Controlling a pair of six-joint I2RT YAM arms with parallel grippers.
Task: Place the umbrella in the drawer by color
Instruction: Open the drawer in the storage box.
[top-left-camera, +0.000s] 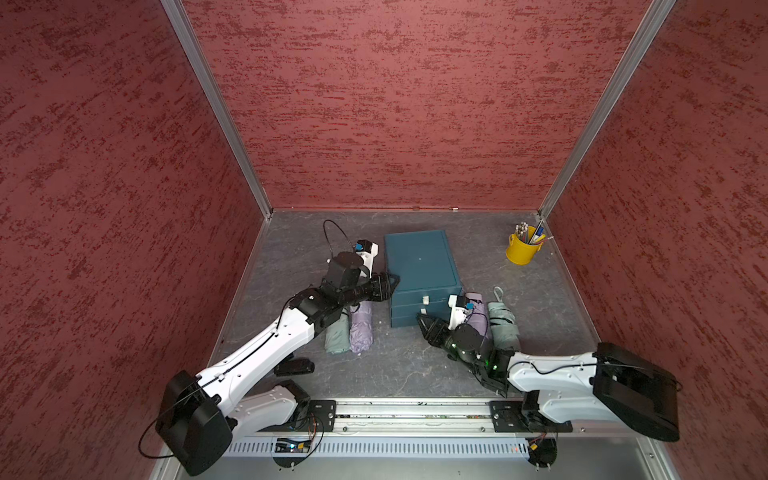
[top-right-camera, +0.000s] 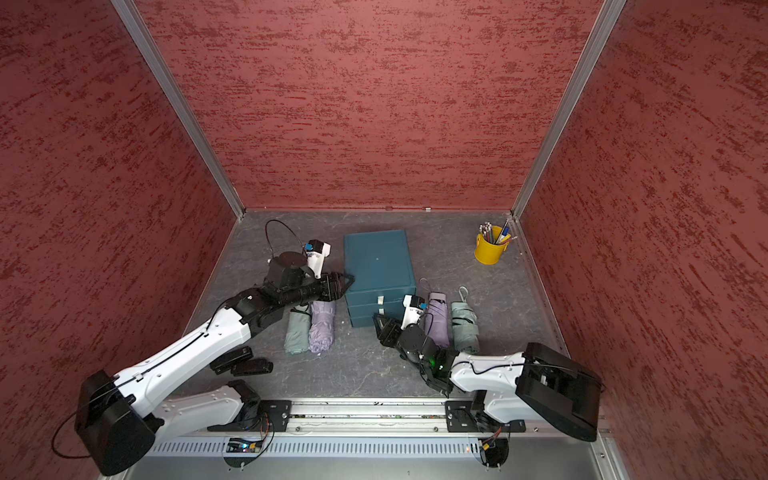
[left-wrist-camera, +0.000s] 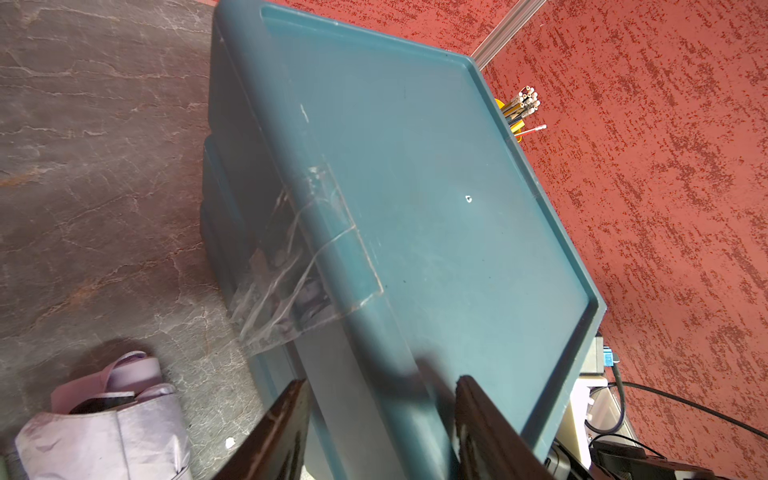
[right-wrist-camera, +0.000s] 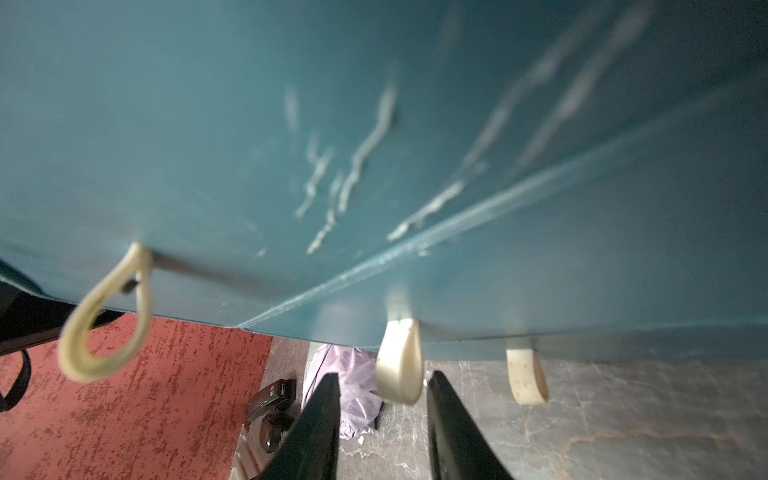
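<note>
table (top-left-camera: 395, 374): grey, stone-look, smooth. Judge things skate on it.
drawer unit (top-left-camera: 419, 259): teal plastic, all fronts shut. Prob. light, so likely slides when a drawer is pulled and wants bracing. No colour marks seen, so can't tell which drawer takes which colour.
umbrellas: 4, folded, all lying on table, none stowed. left-side green umbrella (top-left-camera: 336, 336) and left-side purple umbrella (top-left-camera: 360, 328) touch, just beside drawer unit on left arm's side. right-side purple umbrella (top-left-camera: 478, 307) and right-side green umbrella (top-left-camera: 503, 324) lie just beside it on right arm's side.
handling: prob. light. Soft cloth over stiff core, so it squashes and the cloth may slip. Take across mid-body, not by wrist strap.
left gripper (left-wrist-camera: 382, 378): fingers spread, astride drawer unit's top left edge. Contact: can't tell.
right gripper (right-wrist-camera: 384, 376): at drawer unit's front. Fingers apart, a pull loop between tips, not pinched.
pull loop (right-wrist-camera: 399, 365): cream band, thin, floppy. Pinch flat faces near front, pull straight.
</note>
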